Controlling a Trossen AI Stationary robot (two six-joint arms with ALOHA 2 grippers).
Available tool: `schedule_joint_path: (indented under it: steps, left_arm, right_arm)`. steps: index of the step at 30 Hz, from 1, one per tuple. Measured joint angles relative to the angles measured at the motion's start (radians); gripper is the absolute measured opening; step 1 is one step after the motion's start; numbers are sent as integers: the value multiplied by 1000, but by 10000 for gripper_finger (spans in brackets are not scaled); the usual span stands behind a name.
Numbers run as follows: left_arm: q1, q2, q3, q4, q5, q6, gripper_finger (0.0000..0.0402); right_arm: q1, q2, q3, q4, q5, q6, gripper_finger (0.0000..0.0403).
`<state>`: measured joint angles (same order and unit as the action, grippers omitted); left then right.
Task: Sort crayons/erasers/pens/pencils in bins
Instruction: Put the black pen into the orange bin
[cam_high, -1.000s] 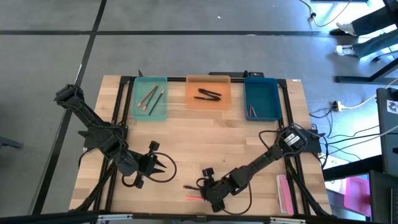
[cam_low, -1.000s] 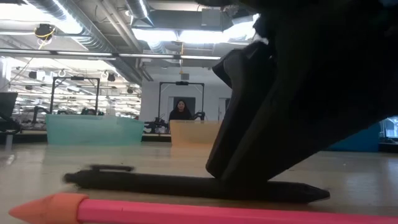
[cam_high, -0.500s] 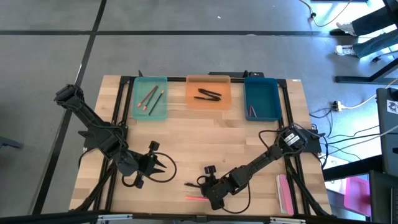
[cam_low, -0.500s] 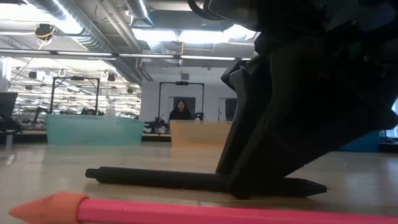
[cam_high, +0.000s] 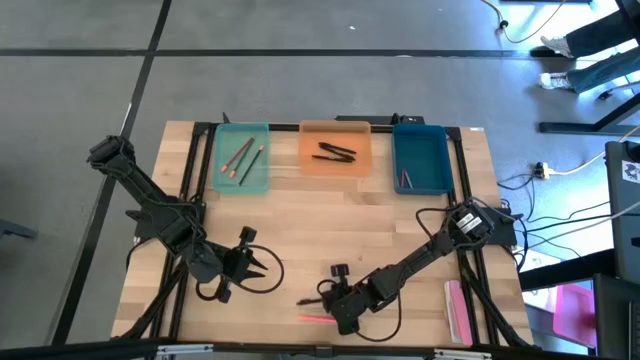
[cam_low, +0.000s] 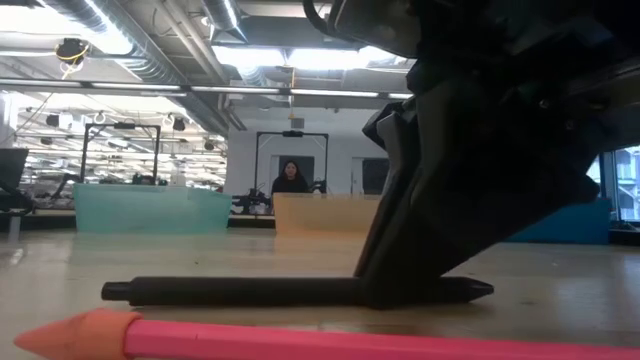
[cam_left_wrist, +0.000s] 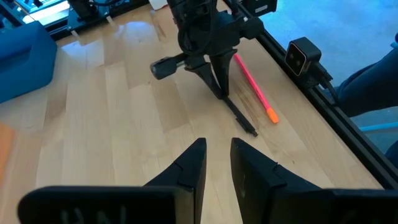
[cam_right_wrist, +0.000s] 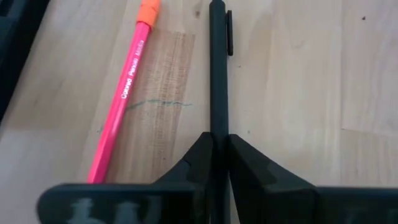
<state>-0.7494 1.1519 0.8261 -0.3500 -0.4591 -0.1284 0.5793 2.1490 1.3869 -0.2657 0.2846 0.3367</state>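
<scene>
A black pen (cam_right_wrist: 217, 62) lies near the table's near edge, beside a pink pencil (cam_right_wrist: 124, 93) with an orange end. My right gripper (cam_high: 335, 300) is shut on the pen (cam_low: 280, 291). My left gripper (cam_high: 264, 272) waits open to the left of the pen, touching nothing; its wrist view shows the right gripper (cam_left_wrist: 217, 74) over the pen (cam_left_wrist: 239, 115). At the far edge stand the teal bin (cam_high: 242, 180) with pencils, the orange bin (cam_high: 335, 168) with black pens and the blue bin (cam_high: 421, 150). My right gripper pinches the black pen between its two fingers near the tip end (cam_right_wrist: 217, 127), away from the clip (cam_right_wrist: 229, 34). The fingers (cam_low: 420, 260) slant down from above and from the table's right. The pen lies level along the table; whether it is lifted off, I cannot tell.
The pink pencil (cam_high: 315, 318) lies on the wood just nearer than the pen. A wide pink flat strip (cam_high: 457, 310) lies by the table's right edge. Bare wood (cam_high: 340, 220) spreads between the grippers and the bins. A person shows far off in the room (cam_low: 291, 178).
My right gripper has tipped more upright over the pen. The pen has turned from slightly slanted to level and has shifted a little toward the table's left. The pink pencil has stayed where it was.
</scene>
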Motion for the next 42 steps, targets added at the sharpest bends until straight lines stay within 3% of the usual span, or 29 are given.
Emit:
schedule_joint_path:
  steps: [14,24,34,42]
  left_arm:
    - [0,0,0,0,0,0,65]
    - [0,0,0,0,0,0,65]
    - [-6,0,0,-8,1,7,65]
    - [-6,0,0,-7,0,7,65]
  right_arm:
    - [-24,4,10,5,39,47,45]
    - [-89,0,84,-23,42,-28,45]
    - [-196,-163,88,-182,111,-88,45]
    - [-347,-250,89,-253,107,-261,45]
